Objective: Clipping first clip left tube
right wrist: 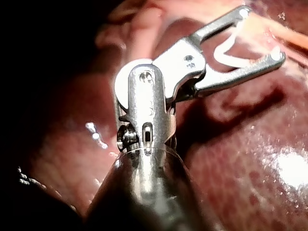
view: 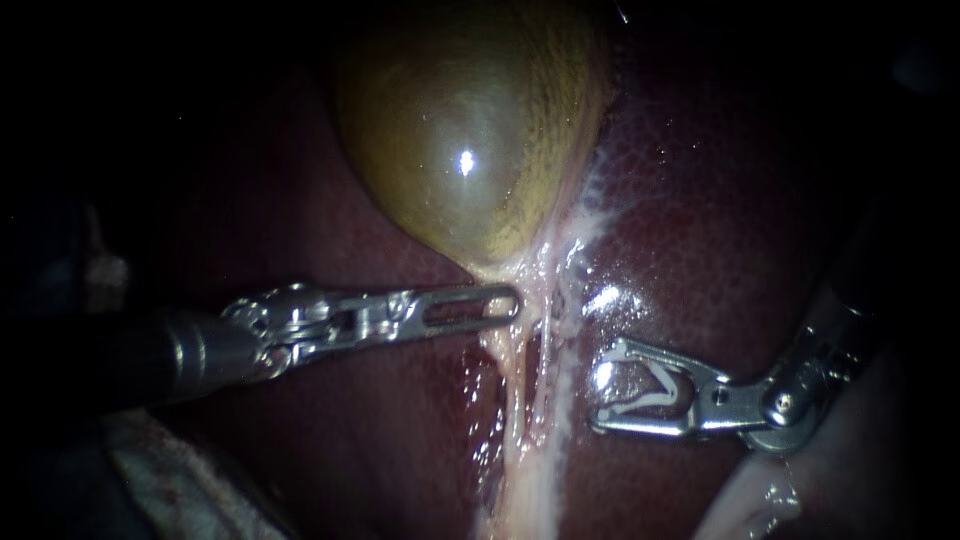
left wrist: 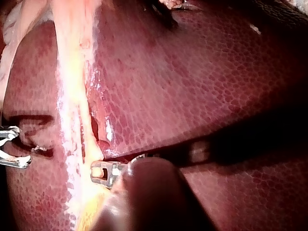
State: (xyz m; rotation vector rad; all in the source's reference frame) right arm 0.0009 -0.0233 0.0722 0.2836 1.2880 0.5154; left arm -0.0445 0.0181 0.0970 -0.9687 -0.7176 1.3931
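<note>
The yellow-green gallbladder [view: 470, 130] lies on the dark red liver [view: 720, 200]. From its neck two pale tubes run down, the left tube [view: 508, 385] and a second one [view: 556, 345] beside it. My left instrument [view: 512, 300] has slotted jaws lying together on the pale tissue just under the neck; its tip [left wrist: 98, 172] presses against the tube [left wrist: 77, 125]. My right instrument [view: 605, 388] stands to the right of both tubes. Its jaws are wide apart and carry a white clip [view: 650, 390], with no tube inside them. The same clip [right wrist: 231, 57] sits between these jaws [right wrist: 262, 33].
Pale membrane [view: 600, 200] spreads along the gallbladder's right edge. Whitish tissue [view: 760, 500] lies under the right instrument's shaft. A pale cloth-like mass [view: 170, 480] sits at the lower left. In the left wrist view my right instrument [left wrist: 9, 147] shows beyond the tube.
</note>
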